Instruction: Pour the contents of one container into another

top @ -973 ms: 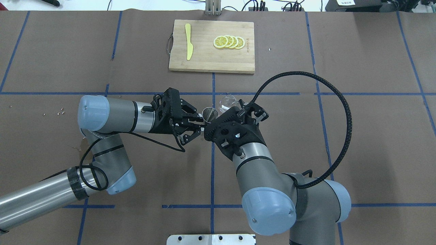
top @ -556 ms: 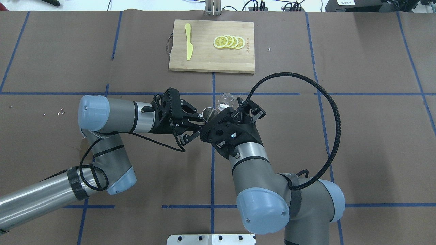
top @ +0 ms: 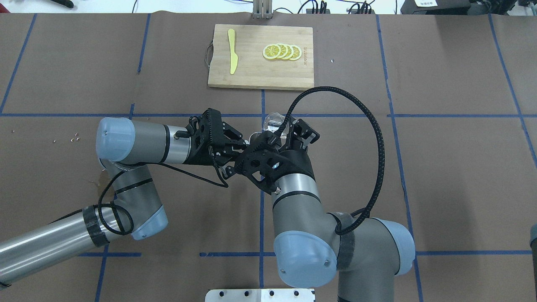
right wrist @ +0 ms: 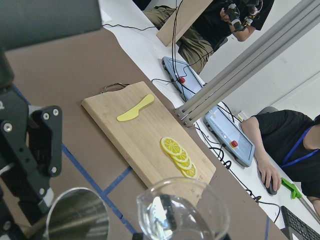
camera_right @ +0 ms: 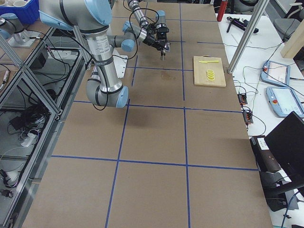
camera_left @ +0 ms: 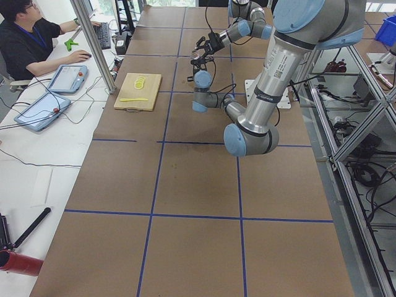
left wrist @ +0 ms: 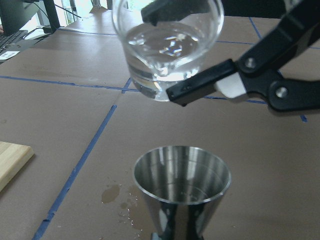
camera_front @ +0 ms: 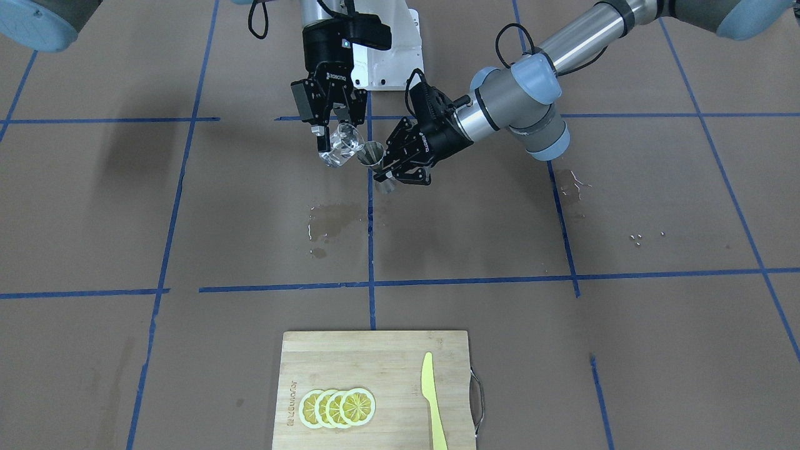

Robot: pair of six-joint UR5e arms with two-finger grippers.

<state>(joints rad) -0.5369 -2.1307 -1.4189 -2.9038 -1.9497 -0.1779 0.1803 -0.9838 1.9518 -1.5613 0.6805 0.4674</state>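
Note:
The clear glass cup (camera_front: 340,150) hangs tilted in the air with clear liquid in it, and my right gripper (camera_front: 336,139) is shut on it. Just beside and slightly below it is the steel jigger (camera_front: 373,154), upright, with my left gripper (camera_front: 382,171) shut on its waist. In the left wrist view the cup (left wrist: 167,45) hangs above and behind the jigger's open mouth (left wrist: 182,182), and no stream shows between them. In the overhead view the right wrist covers most of the jigger (top: 254,136), and the cup (top: 272,121) peeks out beyond it.
A wooden cutting board (camera_front: 375,356) lies at the far side from the robot, with lemon slices (camera_front: 337,407) and a yellow knife (camera_front: 432,400) on it. Wet patches (camera_front: 331,219) mark the brown paper below the grippers. An operator (camera_left: 25,37) sits off the table's far side.
My right arm has turned its gripper a little, tilting the cup nearly in place. The left arm and the jigger have stayed still.

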